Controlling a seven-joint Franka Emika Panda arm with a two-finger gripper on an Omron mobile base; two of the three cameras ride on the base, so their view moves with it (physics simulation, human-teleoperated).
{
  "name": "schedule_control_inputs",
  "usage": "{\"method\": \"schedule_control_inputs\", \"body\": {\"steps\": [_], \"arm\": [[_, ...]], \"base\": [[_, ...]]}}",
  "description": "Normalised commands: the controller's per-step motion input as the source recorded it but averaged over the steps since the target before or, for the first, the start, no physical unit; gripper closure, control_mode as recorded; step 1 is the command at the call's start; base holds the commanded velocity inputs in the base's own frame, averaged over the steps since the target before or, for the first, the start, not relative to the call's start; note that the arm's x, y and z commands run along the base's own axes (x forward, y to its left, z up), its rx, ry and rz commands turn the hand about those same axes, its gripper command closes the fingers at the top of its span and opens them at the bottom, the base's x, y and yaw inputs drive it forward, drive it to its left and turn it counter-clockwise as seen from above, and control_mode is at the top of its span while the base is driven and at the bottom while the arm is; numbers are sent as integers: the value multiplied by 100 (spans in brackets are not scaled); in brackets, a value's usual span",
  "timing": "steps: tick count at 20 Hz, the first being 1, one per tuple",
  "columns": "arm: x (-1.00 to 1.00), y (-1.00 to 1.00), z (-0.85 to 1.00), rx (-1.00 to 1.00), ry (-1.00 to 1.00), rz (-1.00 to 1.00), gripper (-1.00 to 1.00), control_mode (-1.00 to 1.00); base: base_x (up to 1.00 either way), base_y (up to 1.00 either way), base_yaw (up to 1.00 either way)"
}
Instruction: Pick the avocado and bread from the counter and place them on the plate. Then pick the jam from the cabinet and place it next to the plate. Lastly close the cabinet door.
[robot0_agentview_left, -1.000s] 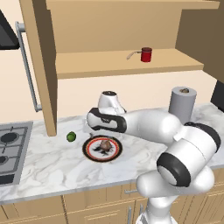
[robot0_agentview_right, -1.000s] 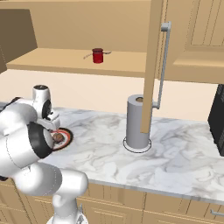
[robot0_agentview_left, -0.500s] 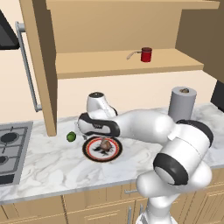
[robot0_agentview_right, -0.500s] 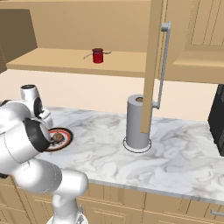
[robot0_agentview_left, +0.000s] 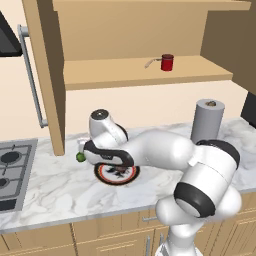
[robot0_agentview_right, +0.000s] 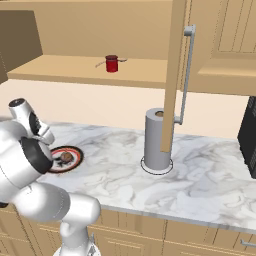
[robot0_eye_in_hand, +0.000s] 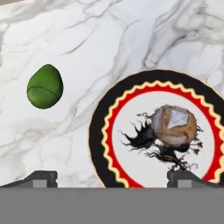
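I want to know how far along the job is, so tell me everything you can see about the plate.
The plate is round and flat, white in the middle with a black splattery motif, ringed by a red band, a pale scalloped line and a black rim. It lies flat on the marble counter, below the open cabinet. The bread, a brown roll with a light patch, sits on its centre. The avocado lies on the counter beside it, not touching.

The arm (robot0_agentview_left: 165, 155) is built of smooth, glossy white rounded segments joined by black bands at the joints, with a grey disc capping its wrist and two small dark finger tips (robot0_eye_in_hand: 41, 177).
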Motion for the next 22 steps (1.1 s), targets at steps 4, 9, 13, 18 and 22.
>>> {"method": "schedule_control_inputs", "body": {"steps": [4, 9, 13, 18, 22], "arm": [[23, 5, 14, 0, -14, 0, -100, -100], [37, 0, 25, 3, -1, 0, -100, -100], [46, 8, 15, 5, 0, 2, -100, -100], [46, 25, 0, 1, 0, 4, -100, -100], [28, 32, 0, 0, 0, 1, -100, -100]], "base": [[0, 0, 0], [0, 0, 0], [0, 0, 0], [0, 0, 0], [0, 0, 0]]}}
